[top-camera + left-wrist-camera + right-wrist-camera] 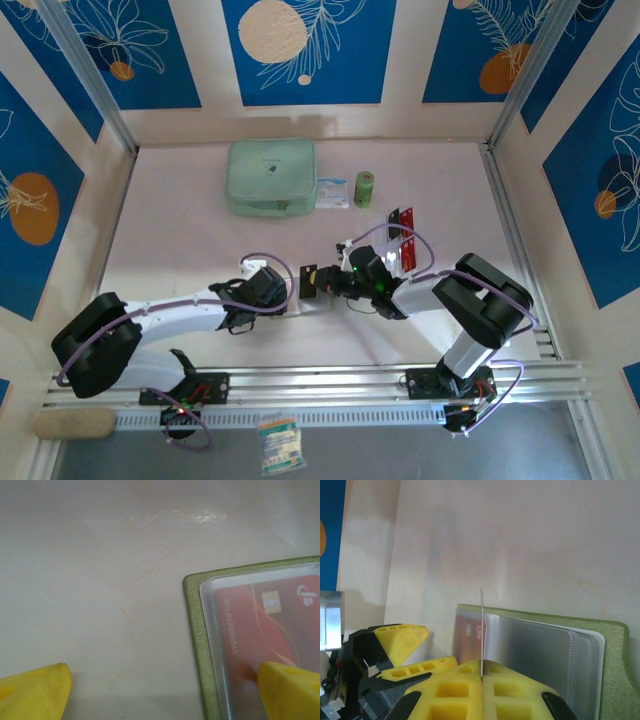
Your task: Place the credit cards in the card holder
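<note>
Wallet: the wallet [615, 645] lies open and flat on the table [180, 230], mid-table toward the near side, between our two claws.
Left claw: the left claw [160, 692] is spread wide. One finger [290, 690] rests on the clear sleeves [225, 645] at the wallet's corner, the other is over bare table. We'd say it is pinning the wallet down.
Right claw: the right claw [482, 672] is pressed together, pinching a card [482, 625] by the middle of one long side.
Card pose: we see it edge-on from the right wrist, a thin line rising from the fingers, with its free edge pointing away at the wallet.
Key relation: the wallet sits straight ahead, just beyond the card's free edge. We judge the card's long axis runs across the line from claw toward sleeves, with the wallet's long side lying across that line.
Sleeve line-up: a leaf holding a red card [255, 630] stands to one side of the free edge and a bare leaf to the other. We can't tell if the edge touches.
Nearer arm: the right one, card already in hand.
Spares: red cards wait in the rack [400, 228], far right.
</note>
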You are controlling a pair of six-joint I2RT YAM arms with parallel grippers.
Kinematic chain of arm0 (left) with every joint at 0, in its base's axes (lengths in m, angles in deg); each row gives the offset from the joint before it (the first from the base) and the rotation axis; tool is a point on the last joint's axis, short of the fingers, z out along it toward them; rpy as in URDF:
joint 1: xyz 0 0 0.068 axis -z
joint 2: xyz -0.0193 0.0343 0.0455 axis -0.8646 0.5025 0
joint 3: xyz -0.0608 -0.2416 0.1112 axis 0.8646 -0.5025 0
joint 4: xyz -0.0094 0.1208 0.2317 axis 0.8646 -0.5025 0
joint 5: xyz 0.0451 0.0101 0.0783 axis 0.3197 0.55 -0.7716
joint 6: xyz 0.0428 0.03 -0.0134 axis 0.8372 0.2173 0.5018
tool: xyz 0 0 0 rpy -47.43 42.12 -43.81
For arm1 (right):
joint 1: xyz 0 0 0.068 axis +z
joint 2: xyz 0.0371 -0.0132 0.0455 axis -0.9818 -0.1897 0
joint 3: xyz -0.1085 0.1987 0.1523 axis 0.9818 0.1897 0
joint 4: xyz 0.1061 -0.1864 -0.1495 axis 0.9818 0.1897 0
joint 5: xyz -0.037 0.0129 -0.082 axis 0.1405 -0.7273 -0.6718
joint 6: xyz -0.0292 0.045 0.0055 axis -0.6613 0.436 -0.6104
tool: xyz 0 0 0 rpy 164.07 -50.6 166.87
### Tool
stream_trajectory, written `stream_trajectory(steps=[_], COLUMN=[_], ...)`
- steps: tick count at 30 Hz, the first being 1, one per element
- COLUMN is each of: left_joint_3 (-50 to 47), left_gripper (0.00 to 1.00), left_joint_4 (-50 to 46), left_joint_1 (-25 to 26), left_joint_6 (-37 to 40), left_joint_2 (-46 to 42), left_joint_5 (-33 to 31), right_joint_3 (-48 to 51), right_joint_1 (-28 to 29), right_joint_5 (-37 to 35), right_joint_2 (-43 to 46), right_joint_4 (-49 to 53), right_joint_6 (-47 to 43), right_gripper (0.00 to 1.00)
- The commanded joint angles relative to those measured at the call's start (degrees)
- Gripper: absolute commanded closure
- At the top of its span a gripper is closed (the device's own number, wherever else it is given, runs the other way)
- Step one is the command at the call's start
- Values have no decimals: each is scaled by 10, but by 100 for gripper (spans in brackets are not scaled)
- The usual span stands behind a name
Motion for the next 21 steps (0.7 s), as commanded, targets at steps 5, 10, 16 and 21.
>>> stream_trajectory(steps=[5,10,16,21], left_joint_3=[-10,-12,-12,-13], left_gripper=[5,5,5,5], left_joint_4=[-15,-13,-13,-12], left_joint_1=[-4,-4,-4,-4], left_joint_6=[-6,-7,-7,-8], left_joint_2=[-5,-8,-8,-9], left_joint_5=[-15,-15,-13,-15], right_joint_3=[-8,-11,-8,-6], right_joint_1=[13,17,19,19], right_joint_5=[11,10,9,9], right_joint_2=[-25,-34,-38,-34], right_joint_4=[-26,-30,-39,-41], right_joint_6=[-3,1,6,8], right_gripper=[100,100,100,100])
